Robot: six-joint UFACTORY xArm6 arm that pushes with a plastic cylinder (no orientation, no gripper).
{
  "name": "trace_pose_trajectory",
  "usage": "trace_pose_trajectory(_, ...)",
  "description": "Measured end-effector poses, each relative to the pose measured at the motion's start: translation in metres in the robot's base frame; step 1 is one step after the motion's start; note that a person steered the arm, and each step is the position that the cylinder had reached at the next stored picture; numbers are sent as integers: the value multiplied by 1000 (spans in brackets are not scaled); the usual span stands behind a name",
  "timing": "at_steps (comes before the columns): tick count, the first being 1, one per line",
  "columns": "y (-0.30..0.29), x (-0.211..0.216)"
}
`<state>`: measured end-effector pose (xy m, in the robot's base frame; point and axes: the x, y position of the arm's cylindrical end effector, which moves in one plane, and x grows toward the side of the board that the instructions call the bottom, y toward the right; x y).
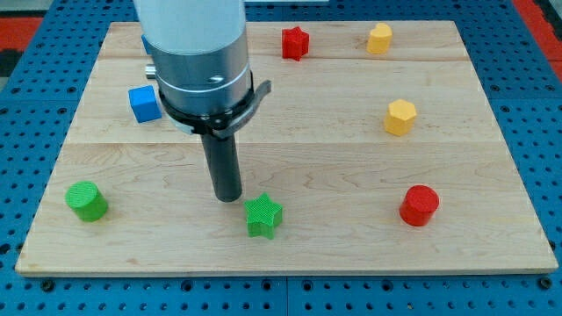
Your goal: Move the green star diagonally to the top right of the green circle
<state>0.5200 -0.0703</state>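
My tip point(228, 198) just left of one green star point(263, 216), one green circle point(86, 200) far left, two red blocks, two yellow, one blue cube point(144, 104), no hand to clench.

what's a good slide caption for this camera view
My tip sits just upper-left of the green star, with the green circle far toward the view's left on the wooden board.

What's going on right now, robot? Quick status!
My tip just upper-left of green star, close. Green circle far toward view's left. Nothing between them.
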Motion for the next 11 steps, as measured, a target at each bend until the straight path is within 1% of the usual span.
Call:
trace_pose_trajectory(1, 5, -17)
trace_pose_trajectory(2, 28, -55)
trace_pose_trajectory(3, 111, -50)
trace_pose_trajectory(4, 139, 6)
trace_pose_trajectory(5, 124, 49)
trace_pose_trajectory(6, 114, 61)
trace_pose_trajectory(7, 43, 19)
trace_pose_trajectory(8, 8, 0)
trace_pose_trajectory(9, 60, 21)
trace_pose_trajectory(10, 45, 47)
trace_pose_trajectory(11, 2, 24)
